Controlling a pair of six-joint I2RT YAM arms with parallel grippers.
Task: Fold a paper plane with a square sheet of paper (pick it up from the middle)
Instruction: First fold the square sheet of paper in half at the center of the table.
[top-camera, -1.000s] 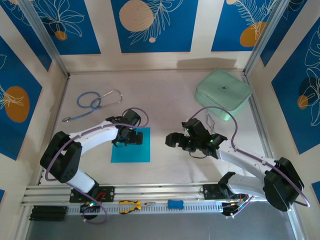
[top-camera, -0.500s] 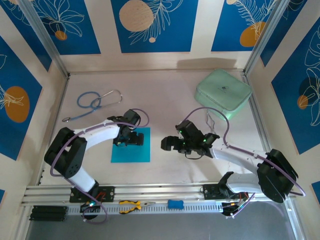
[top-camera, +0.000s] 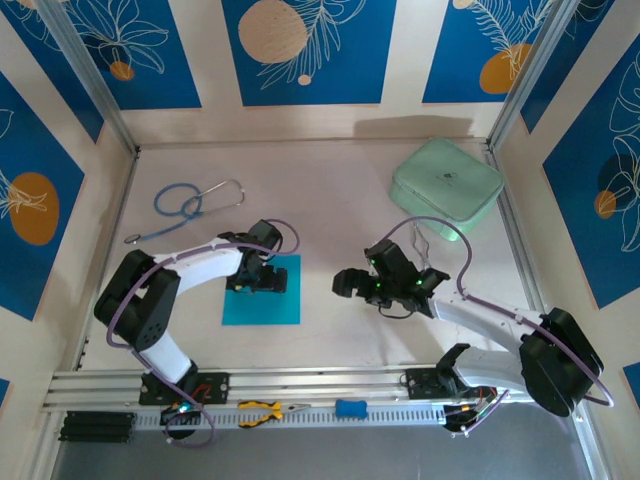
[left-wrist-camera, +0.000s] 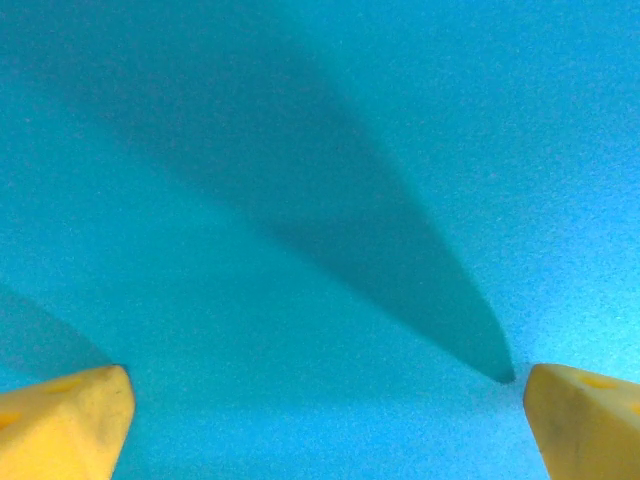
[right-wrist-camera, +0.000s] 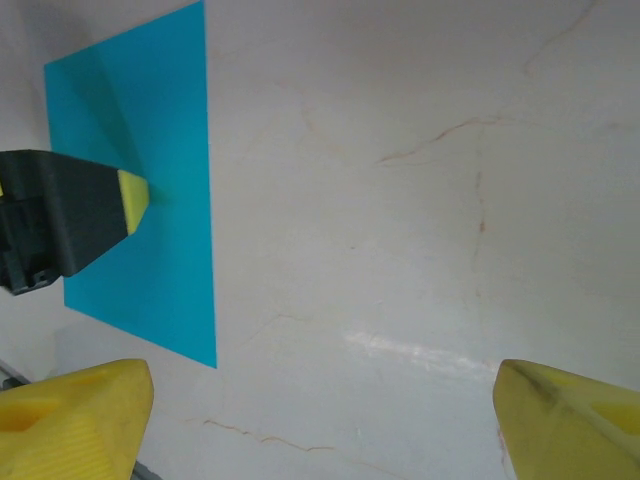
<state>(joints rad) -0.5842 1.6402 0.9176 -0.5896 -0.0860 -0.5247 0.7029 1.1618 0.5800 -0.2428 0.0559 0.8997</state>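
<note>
Both pairs of jaws stand wide and hold nothing. The left gripper (left-wrist-camera: 320, 400) keeps low over the sheet of paper (top-camera: 262, 302), which lies flat and unfolded beneath and between its jaws. The right gripper (top-camera: 347, 283) has edged toward the sheet, then eased back; the sheet lies ahead of its jaws, off to one side. The pick-up from the middle looks imminent, with no fold made yet.

Square sheet of paper (top-camera: 262, 305): bright cyan, thin, unfolded. Lies flat on the pale tabletop (top-camera: 330, 190), left of centre, far edge slightly tilted.
</note>
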